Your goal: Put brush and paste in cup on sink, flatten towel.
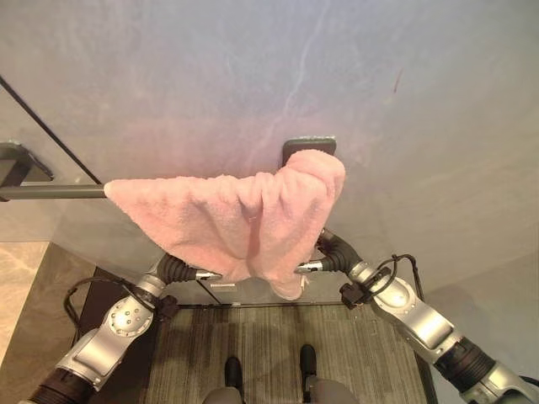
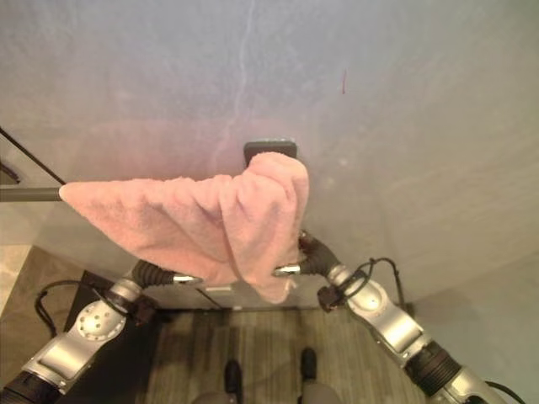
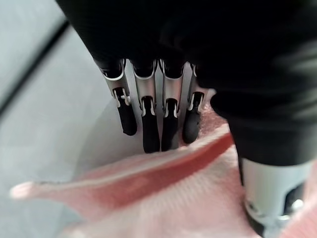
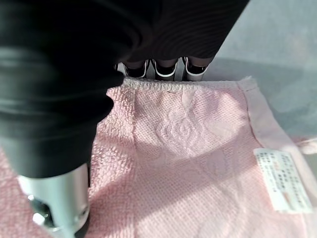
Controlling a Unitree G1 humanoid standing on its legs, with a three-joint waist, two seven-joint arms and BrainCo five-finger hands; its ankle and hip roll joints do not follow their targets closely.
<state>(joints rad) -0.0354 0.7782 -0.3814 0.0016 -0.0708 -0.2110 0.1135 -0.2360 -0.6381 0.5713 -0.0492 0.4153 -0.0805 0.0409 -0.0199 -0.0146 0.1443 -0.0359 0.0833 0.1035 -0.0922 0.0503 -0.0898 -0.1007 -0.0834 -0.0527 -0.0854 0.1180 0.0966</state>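
A fluffy pink terry towel (image 1: 236, 219) hung bunched over a grey metal rail (image 1: 50, 192) fixed to the pale grey marbled wall (image 1: 253, 76), its right end heaped up against the rail's dark rectangular wall bracket (image 1: 308, 145) and its lower edge sagging to a point between my two hands.

My left hand (image 1: 181, 271) reached up under the towel's lower left edge. Seen from my left wrist, my silver, dark-tipped fingers (image 3: 151, 131) ran straight and side by side behind the pink hem, with my thumb (image 3: 270, 193) in front of the cloth, so the hem lay between them; whether I truly pinched it I could not tell.

My right hand (image 1: 330, 252) came up at the towel's lower right, just below the heaped end. From my right wrist, my fingers (image 4: 166, 69) went over the top edge of the folded cloth and behind it, my thumb (image 4: 54, 198) lay on the front face, and a white care label (image 4: 280, 178) showed near the corner. My fingertips were hidden there, so I could not tell how that hand stood.
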